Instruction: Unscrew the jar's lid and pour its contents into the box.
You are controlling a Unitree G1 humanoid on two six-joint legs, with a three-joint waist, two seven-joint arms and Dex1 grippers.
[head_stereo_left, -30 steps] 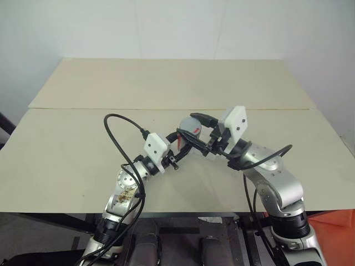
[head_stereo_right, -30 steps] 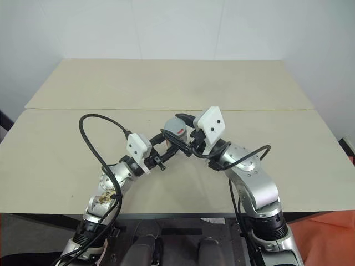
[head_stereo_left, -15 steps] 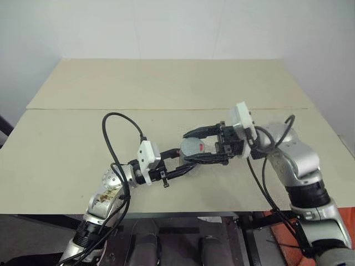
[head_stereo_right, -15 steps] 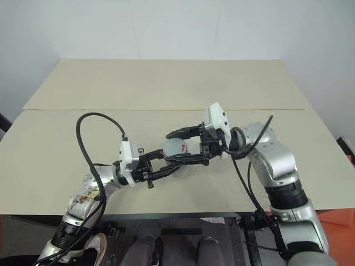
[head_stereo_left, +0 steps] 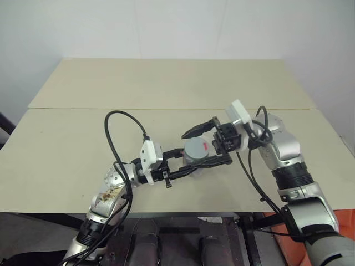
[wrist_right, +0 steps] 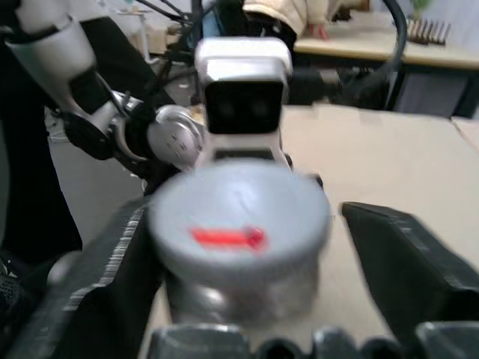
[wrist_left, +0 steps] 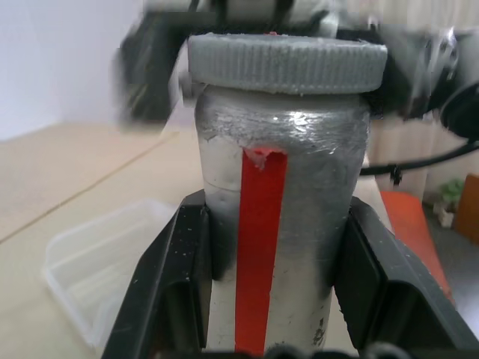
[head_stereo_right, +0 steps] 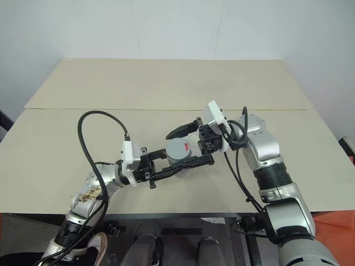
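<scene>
My left gripper (head_stereo_left: 191, 159) is shut on the jar (head_stereo_left: 195, 157), a silvery cylinder with a red stripe (wrist_left: 258, 247), and holds it upright above the table's front. The grey lid (head_stereo_left: 198, 147) with its red mark sits on the jar. Reaching in from the right, my right gripper (head_stereo_left: 193, 149) is open, with one finger on each side of the lid. In the right wrist view the lid (wrist_right: 239, 224) lies between the fingers (wrist_right: 404, 254), and a gap shows on one side. The clear box (wrist_left: 105, 262) lies on the table behind the jar. The contents are hidden.
The beige table (head_stereo_left: 83, 127) stretches wide to the left, right and far side, with a seam running across its middle. A black cable (head_stereo_left: 119, 138) loops up from my left arm. The table's front edge is just below both grippers.
The right wrist has swung round so its gripper now meets the lid from the right, and its jaws have spread open. The left gripper has turned and drawn the jar slightly nearer.
</scene>
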